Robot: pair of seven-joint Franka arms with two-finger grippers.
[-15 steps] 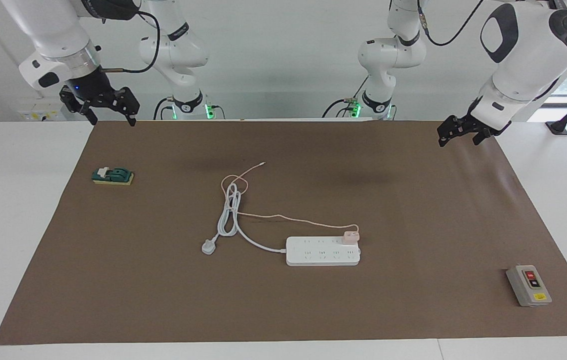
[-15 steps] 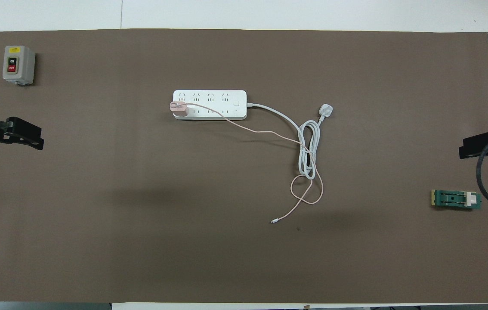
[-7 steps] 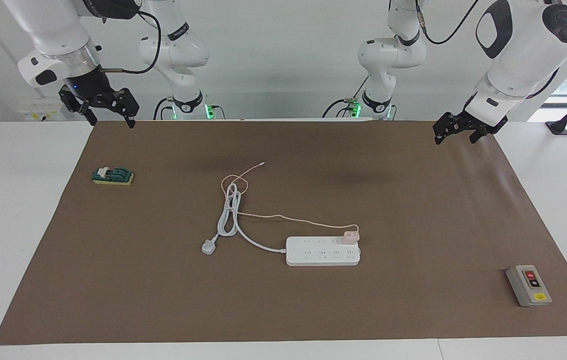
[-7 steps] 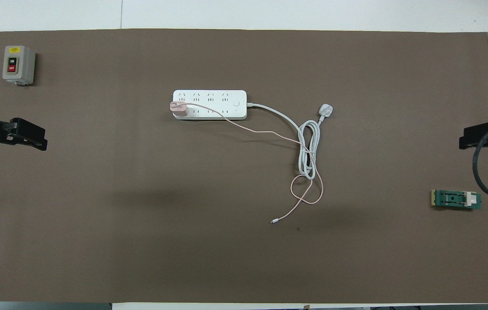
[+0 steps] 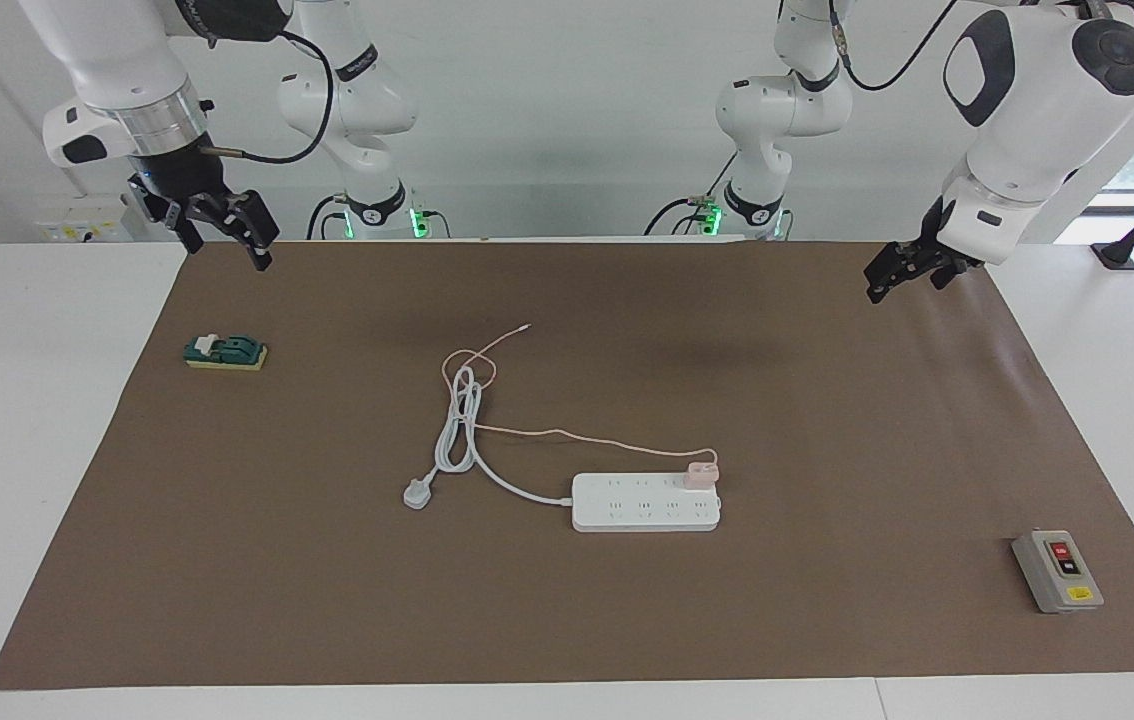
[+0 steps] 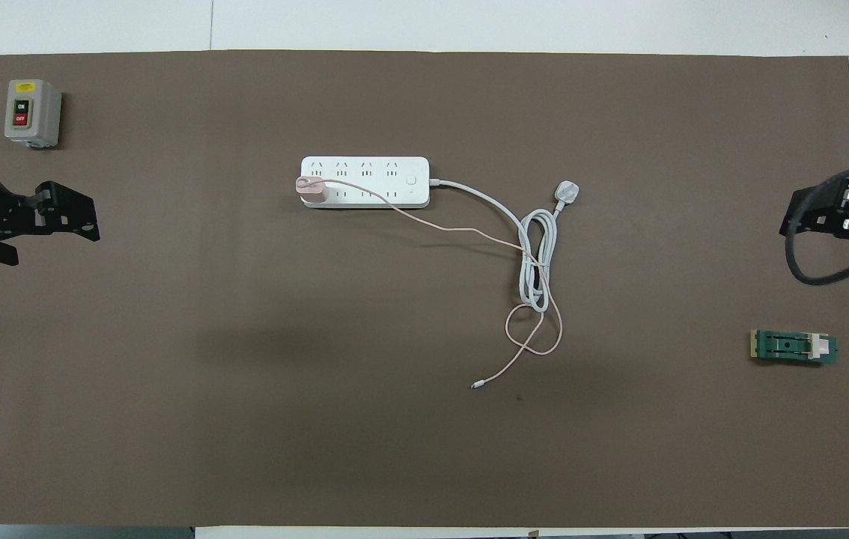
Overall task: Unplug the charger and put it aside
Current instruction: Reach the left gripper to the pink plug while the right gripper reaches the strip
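Both pincers hang in the air over the brown mat [image 5: 827,400] that covers the bench [image 5: 37,420]. The left pincer [image 5: 907,281] is over the mat's edge at the left arm's end, fingers spread wide with nothing between them. The right pincer [image 5: 224,228] is over the mat's edge at the right arm's end, holding nothing; its fingers are apart.

Nearer the robots, at the right arm's end, lies a small green switch block [image 5: 225,352]. Toward the middle, the charger's thin pink cable [image 5: 567,436] starts with a loose tip, loops over the coiled white cord [image 5: 457,425], and runs to the charger [image 5: 702,473]. The charger, a pale pink cube, sits plugged into the white power strip [image 5: 645,502], at the strip's end toward the left arm. The white plug [image 5: 416,493] lies beside the strip, toward the right arm's end.

Farthest out, at the left arm's end, stands a grey on/off box [image 5: 1057,570].
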